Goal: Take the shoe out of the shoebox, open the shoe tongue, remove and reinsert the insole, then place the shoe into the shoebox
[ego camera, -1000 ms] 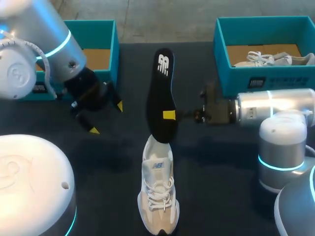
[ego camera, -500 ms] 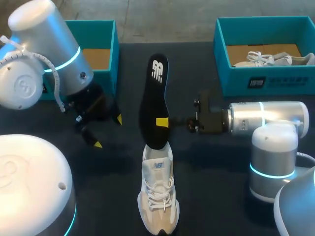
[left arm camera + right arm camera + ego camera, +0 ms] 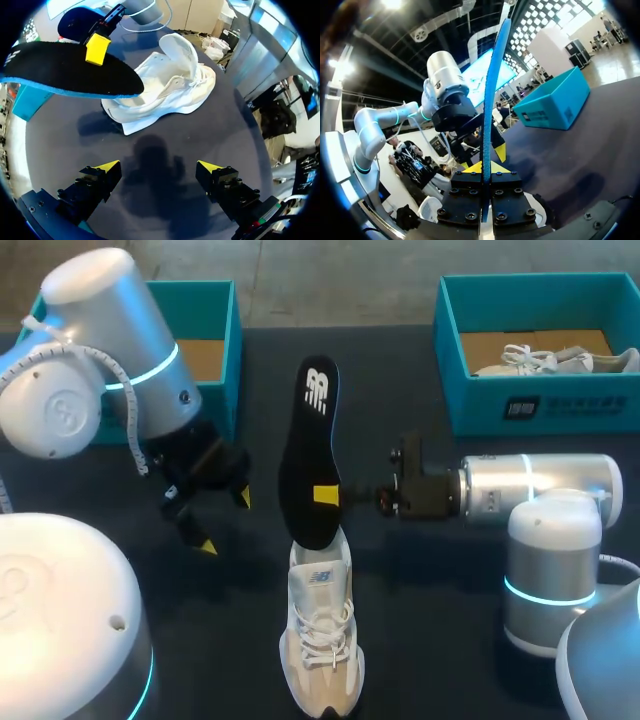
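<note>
A white and beige shoe (image 3: 322, 640) stands on the dark table near the front, its toe toward me. My right gripper (image 3: 326, 495) is shut on a black insole (image 3: 308, 455) with a blue underside, held up with its lower end at the shoe's opening. In the right wrist view the insole (image 3: 492, 90) rises edge-on from between the fingers of that gripper (image 3: 485, 167). My left gripper (image 3: 225, 522) hangs open to the left of the shoe, holding nothing. In the left wrist view that gripper (image 3: 158, 166) points mostly down at bare table, with the shoe (image 3: 165, 85) and the insole (image 3: 65, 75) beyond its fingers.
A teal shoebox (image 3: 540, 400) at the back right holds a second white shoe (image 3: 550, 360). Another teal box (image 3: 205, 315) stands at the back left, behind my left arm. Bare dark table lies between the shoe and each arm.
My right arm has carried the insole a little to the left and down toward the shoe. My left gripper has moved nearer the front and the shoe, staying open.
</note>
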Tool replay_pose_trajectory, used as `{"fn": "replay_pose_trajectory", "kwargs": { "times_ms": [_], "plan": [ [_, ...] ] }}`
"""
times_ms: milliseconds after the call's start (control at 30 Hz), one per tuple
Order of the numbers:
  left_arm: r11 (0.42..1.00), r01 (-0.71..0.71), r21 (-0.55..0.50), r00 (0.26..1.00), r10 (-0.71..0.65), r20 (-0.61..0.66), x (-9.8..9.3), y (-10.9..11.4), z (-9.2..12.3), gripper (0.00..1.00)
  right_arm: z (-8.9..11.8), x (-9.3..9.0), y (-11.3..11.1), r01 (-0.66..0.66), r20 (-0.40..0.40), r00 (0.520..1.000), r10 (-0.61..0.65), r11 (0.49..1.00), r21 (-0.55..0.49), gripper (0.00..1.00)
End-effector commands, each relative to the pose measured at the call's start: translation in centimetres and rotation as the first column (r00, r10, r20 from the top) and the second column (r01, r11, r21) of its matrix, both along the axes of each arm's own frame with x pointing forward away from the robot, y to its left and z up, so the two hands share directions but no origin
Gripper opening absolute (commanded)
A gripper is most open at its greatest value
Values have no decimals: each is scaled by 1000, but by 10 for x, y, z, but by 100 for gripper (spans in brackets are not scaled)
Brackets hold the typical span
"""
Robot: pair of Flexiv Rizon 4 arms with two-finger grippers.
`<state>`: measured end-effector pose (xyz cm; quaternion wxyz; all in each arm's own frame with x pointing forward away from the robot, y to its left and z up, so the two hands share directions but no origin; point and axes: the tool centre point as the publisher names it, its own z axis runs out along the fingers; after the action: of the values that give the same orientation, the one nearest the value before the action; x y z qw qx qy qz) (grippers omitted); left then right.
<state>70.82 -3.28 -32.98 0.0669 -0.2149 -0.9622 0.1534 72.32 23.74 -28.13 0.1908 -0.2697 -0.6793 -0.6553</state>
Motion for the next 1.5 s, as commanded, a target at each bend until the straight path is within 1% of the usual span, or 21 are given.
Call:
{"fn": "replay_pose_trajectory", "kwargs": {
  "times_ms": [33,100,400,467,600,700,867,1500],
  "plan": [
    [999,3,39,1000,-2,-12,1,-10,-4,100,-3,-2,1,4,1,1000,-4,1000,3,0],
    [999,3,39,1000,-2,-12,1,-10,-4,100,-3,-5,-2,21,11,1000,-21,1000,-8,0],
    [999,3,39,1000,-2,-12,1,-10,-4,100,-3,-5,-2,21,11,1000,-21,1000,-8,0],
    [999,3,39,1000,-2,-12,1,-10,-4,100,-6,-3,-1,18,-8,1000,-18,1000,-14,0],
    [998,-60,22,998,61,-21,-8,-15,-6,100,-13,-4,-2,23,-22,999,-23,1000,-6,0],
    [995,-97,30,995,97,13,-14,-18,-8,100,-16,-7,-5,25,-24,999,-25,1000,-2,0],
    [992,-117,42,992,115,51,-22,-22,-10,100,-16,-8,-5,27,-17,999,-27,1000,3,0],
    [985,-157,69,987,154,49,-27,-26,-19,100,-19,-14,-1,51,-10,999,-51,999,8,0]
  ]
}}
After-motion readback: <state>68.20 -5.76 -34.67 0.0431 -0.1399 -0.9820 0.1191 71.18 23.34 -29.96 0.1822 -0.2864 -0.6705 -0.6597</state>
